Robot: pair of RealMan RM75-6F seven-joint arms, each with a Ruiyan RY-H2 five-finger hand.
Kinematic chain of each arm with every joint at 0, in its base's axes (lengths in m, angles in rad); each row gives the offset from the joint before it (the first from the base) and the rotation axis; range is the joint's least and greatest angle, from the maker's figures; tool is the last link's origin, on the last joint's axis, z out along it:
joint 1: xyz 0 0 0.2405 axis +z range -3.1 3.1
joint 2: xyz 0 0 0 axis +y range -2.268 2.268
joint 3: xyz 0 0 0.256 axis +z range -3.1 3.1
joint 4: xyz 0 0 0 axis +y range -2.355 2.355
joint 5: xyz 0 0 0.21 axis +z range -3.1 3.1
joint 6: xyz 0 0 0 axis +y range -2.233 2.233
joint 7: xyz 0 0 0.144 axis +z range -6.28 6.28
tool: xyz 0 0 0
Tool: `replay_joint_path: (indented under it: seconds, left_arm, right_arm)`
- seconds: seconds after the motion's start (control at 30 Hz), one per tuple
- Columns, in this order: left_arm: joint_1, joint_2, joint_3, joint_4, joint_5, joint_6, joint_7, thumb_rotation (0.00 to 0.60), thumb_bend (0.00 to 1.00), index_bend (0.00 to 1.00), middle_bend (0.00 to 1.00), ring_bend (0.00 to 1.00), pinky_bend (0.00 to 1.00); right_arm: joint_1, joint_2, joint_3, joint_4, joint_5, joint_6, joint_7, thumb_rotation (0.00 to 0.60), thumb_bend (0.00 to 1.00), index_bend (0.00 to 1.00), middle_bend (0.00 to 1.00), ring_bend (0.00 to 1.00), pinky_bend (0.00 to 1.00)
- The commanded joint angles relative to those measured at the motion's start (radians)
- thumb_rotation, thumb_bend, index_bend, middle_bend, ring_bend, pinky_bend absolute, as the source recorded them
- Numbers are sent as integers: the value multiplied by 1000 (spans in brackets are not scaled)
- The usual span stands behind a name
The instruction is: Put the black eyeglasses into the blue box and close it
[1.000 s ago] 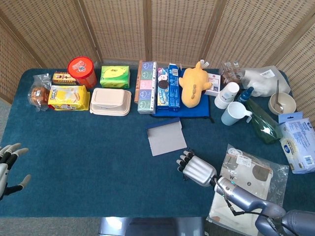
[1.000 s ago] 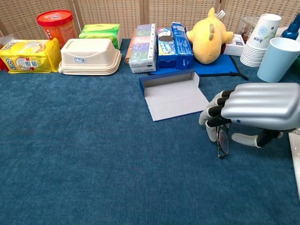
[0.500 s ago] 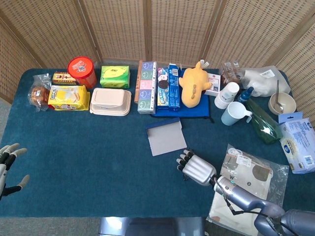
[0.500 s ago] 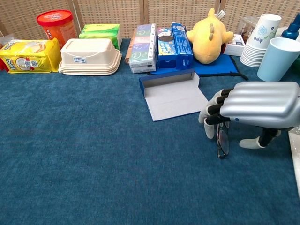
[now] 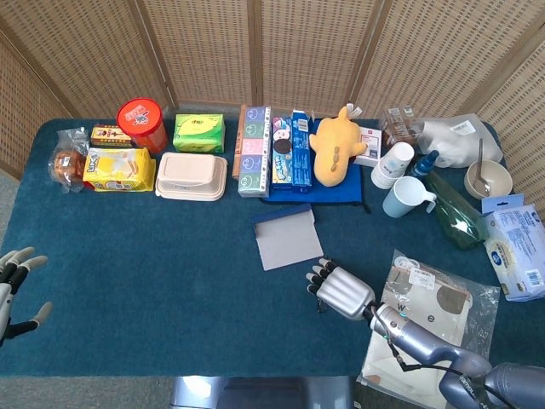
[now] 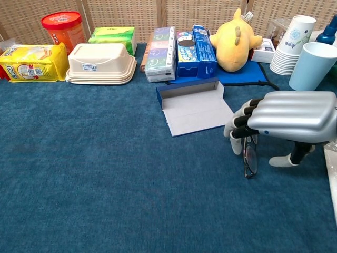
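Blue flat cardboard box (image 6: 195, 106) lies open at frame centre on the blue carpeted surface (image 6: 105, 174). Black-framed eyeglasses (image 6: 250, 156) rest lower right of it, under the silver right hand (image 6: 281, 124), fingers curled onto them; grasp unclear. Left hand (image 5: 13, 290), lower left, is spread.

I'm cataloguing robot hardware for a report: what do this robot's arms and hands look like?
The right hand has a smooth, ribbed silver-grey metallic back, black finger segments and pale whitish fingertips. Its forearm is glossy grey-blue, with a thin dark cable along the wrist. The left hand, only partly in view, shows pale fingertips with dark segments.
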Motion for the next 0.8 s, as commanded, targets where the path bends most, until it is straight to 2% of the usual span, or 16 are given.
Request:
replay_joint_path:
  seconds: [0.03, 0.17, 0.6, 0.8]
  left_arm:
    - [-1, -1, 0, -1, -1, -2, 2, 583, 282, 188, 116, 83, 0]
    - [-2, -2, -2, -3, -2, -2, 4, 585, 281, 188, 115, 83, 0]
    - [-2, -2, -3, -3, 0, 1, 4, 588, 282, 183, 114, 83, 0]
    - [0, -2, -3, 0, 4, 5, -2, 590, 282, 182, 114, 83, 0]
  right_arm:
    - [1, 1, -2, 1, -1, -2, 6, 600, 276, 428, 238, 191, 199]
    - [2, 2, -3, 4, 0, -3, 16, 600, 262, 486, 243, 190, 199]
    - [1, 1, -6, 9, 0, 4, 39, 600, 221, 548, 257, 210, 205]
    - [3, 4, -5, 1, 8, -1, 47, 600, 258, 587, 274, 217, 208]
